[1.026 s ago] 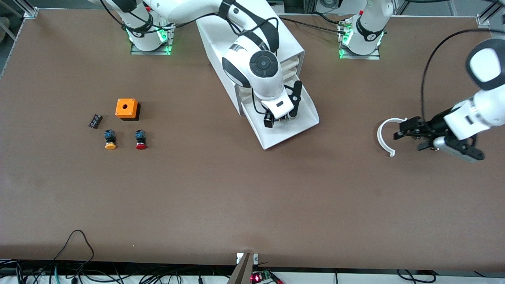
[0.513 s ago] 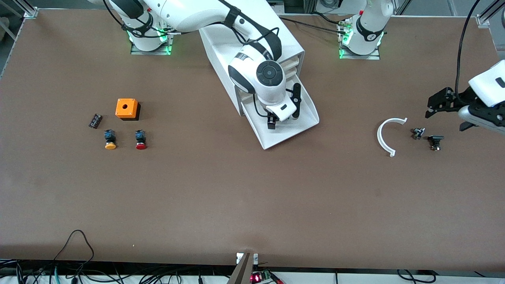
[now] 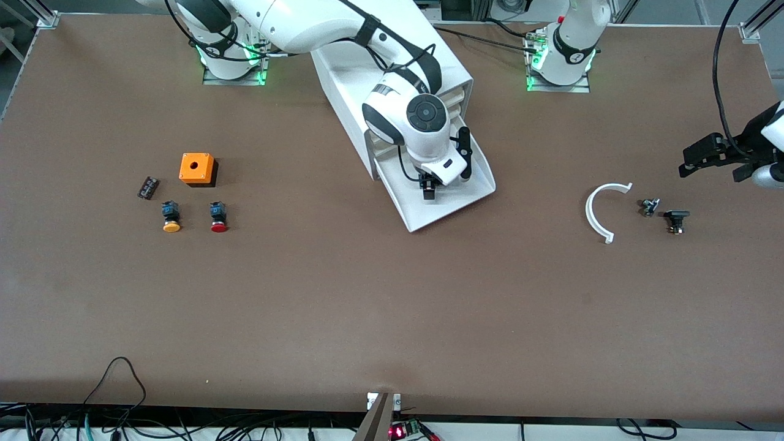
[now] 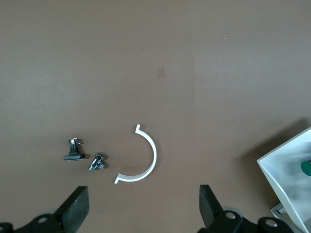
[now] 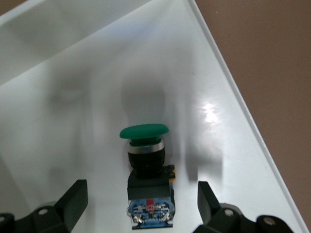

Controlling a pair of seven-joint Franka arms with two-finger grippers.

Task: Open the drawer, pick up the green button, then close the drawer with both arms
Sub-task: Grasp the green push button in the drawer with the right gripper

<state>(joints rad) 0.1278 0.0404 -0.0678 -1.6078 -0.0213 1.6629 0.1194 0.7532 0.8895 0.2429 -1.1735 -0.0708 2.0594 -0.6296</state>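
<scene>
Drawer open mid-frame, green button lying inside. Right gripper over it, fingers wide, empty; off-centre closing could knock it sideways. Left gripper waits, open, empty.

An orange box with a round hole on top stands on the brown counter toward the right arm's end. Near it lie a small black block, a yellow button and a red button. Toward the left arm's end lie a white half-ring, a small metal fitting and a black knob.
</scene>
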